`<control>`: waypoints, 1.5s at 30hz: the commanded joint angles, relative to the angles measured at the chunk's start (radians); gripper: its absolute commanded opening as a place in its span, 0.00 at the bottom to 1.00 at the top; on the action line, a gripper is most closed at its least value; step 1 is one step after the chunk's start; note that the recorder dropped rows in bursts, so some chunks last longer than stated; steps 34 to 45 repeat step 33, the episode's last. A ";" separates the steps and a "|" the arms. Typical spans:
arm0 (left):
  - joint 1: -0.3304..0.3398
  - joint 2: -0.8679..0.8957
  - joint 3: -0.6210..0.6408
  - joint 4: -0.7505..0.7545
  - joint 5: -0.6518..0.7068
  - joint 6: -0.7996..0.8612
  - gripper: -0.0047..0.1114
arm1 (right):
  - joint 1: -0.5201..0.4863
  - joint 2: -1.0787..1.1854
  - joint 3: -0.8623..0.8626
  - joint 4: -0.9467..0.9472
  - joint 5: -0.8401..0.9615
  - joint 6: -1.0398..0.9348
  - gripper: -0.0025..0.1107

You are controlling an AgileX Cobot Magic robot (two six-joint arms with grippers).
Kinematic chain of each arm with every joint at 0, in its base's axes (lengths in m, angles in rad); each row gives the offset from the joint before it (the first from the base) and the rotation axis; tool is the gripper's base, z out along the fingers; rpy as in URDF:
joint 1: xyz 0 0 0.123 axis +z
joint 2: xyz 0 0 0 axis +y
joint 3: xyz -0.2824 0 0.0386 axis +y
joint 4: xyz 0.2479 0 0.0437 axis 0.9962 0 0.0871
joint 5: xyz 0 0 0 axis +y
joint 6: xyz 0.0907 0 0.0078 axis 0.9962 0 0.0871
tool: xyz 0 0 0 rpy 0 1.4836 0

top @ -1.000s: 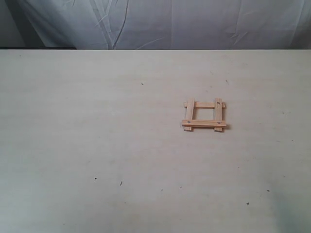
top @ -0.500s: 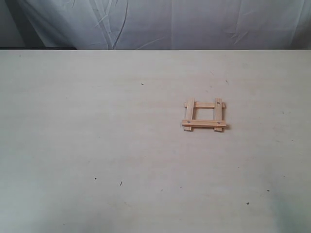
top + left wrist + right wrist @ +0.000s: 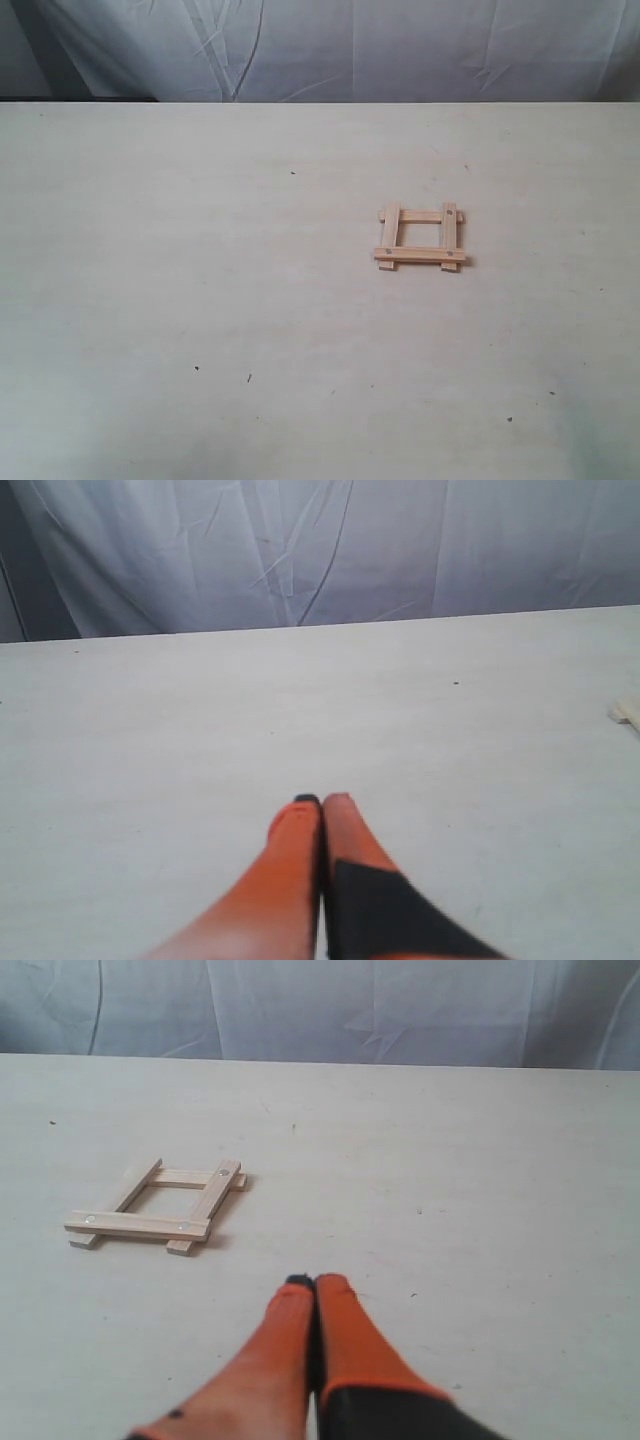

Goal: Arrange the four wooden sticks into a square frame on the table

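Four wooden sticks lie crossed as a small square frame (image 3: 421,238) on the pale table (image 3: 200,280), right of centre, ends overlapping and sticking out a little. The right wrist view shows the same frame (image 3: 155,1207) apart from my right gripper (image 3: 315,1281), whose orange fingers are pressed together with nothing between them. My left gripper (image 3: 322,800) is shut and empty too, over bare table; only a stick end (image 3: 627,712) shows at that view's edge. Neither gripper appears in the exterior view.
A creased white cloth backdrop (image 3: 350,50) hangs behind the table's far edge. A few tiny dark specks (image 3: 249,378) dot the surface.
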 commanded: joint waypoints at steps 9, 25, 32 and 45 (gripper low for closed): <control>0.002 -0.005 0.005 -0.010 -0.033 0.007 0.04 | -0.006 -0.006 0.002 -0.006 -0.013 0.001 0.02; 0.002 -0.005 0.005 -0.010 -0.033 0.007 0.04 | -0.006 -0.006 0.002 -0.006 -0.013 0.001 0.02; 0.002 -0.005 0.005 -0.005 -0.033 0.007 0.04 | -0.006 -0.006 0.002 -0.006 -0.013 0.001 0.02; 0.002 -0.005 0.005 -0.005 -0.033 0.007 0.04 | -0.006 -0.006 0.002 -0.006 -0.013 0.001 0.02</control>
